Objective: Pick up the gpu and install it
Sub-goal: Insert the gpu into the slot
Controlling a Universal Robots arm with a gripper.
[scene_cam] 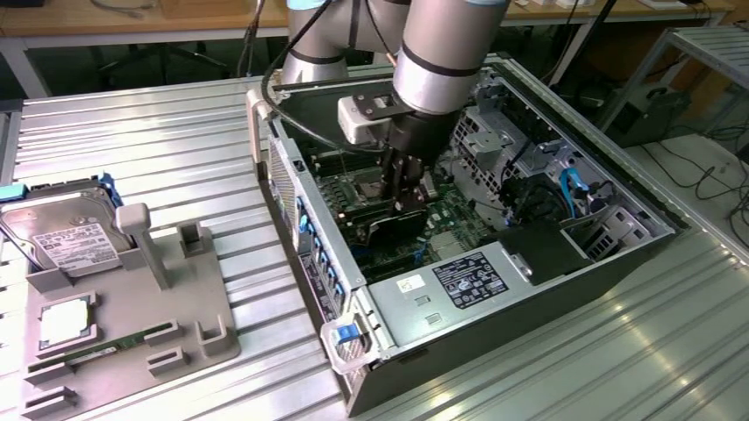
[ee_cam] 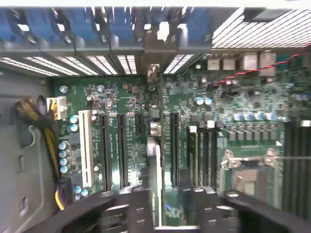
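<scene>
So in the exterior view the grey Universal Robots arm has its black gripper (scene_cam: 409, 209) dipped right down inside the open black tower computer case (scene_cam: 632, 230), which lies on its side on the ribbed metal table (scene_cam: 153, 149). Free of the fingers is the thin flat black gpu card (scene_cam: 392, 230), standing edge-down just under the fingertips and sitting right over the green motherboard (scene_cam: 451, 224). Off to the exterior view's left, well apart from the fingers, there's a grey plastic parts holder (scene_cam: 175, 307) with the silver hard drive with the white label (scene_cam: 65, 232) and a slim green memory stick (scene_cam: 100, 349) resting in it. The slot where a card would stand in that holder looks vacant, so the pickup part reads as done.

In the wrist view you're looking straight past the two black fingers (ee_cam: 131, 208), and the gpu (ee_cam: 154, 165) shows up as a thin pale-edged strip between them, running away from the fingertips toward the board. Long black expansion slots (ee_cam: 173, 145) run parallel on both sides of it, with a white slot (ee_cam: 86, 145) further off to one side. The card edge seems lined up between two of the black slots, close to the board, but whether it's actually touching or seated can't be made out. Best guess: grabbed and carried over, mid-install, not pushed home yet, and the fingers have let go.
</scene>
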